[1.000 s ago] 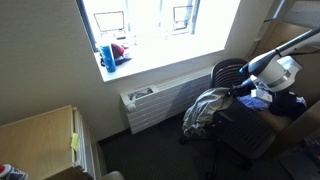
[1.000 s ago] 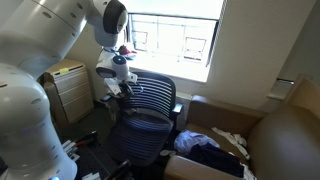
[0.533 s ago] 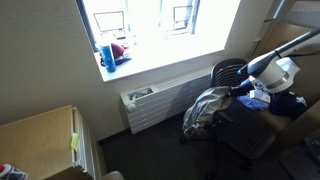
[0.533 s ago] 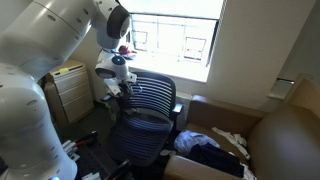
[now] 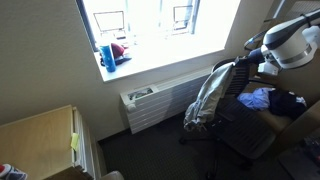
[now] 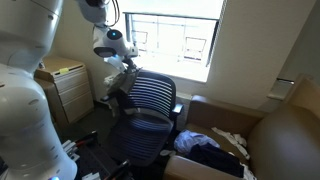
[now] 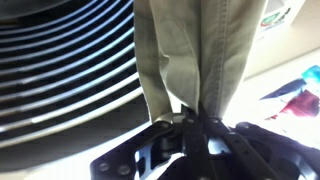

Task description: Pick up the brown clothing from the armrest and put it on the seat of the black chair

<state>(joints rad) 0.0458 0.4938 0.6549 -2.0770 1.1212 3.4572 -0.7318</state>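
The brown clothing (image 5: pixel 212 95) is a khaki garment that hangs in a long drape from my gripper (image 5: pixel 241 63), beside the black chair (image 5: pixel 247 132). In an exterior view the gripper (image 6: pixel 123 64) is above the chair's left side, next to the striped backrest (image 6: pixel 152 95), and the cloth (image 6: pixel 116 88) trails down from it. In the wrist view the jaws (image 7: pixel 190 125) are shut on a fold of the cloth (image 7: pixel 200 45), with the backrest ribs (image 7: pixel 60 60) behind. The seat (image 6: pixel 140 135) is bare.
A white radiator (image 5: pixel 155 103) stands under the window, with a blue cup (image 5: pixel 107 54) on the sill. A wooden cabinet (image 5: pixel 38 140) is at the lower left. Blue clothes (image 6: pixel 205 147) lie on a tan sofa (image 6: pixel 222 118) beside the chair.
My gripper has risen and drawn back, and it has lifted one end of the brown clothing off the armrest, so the cloth now hangs stretched out beneath it.
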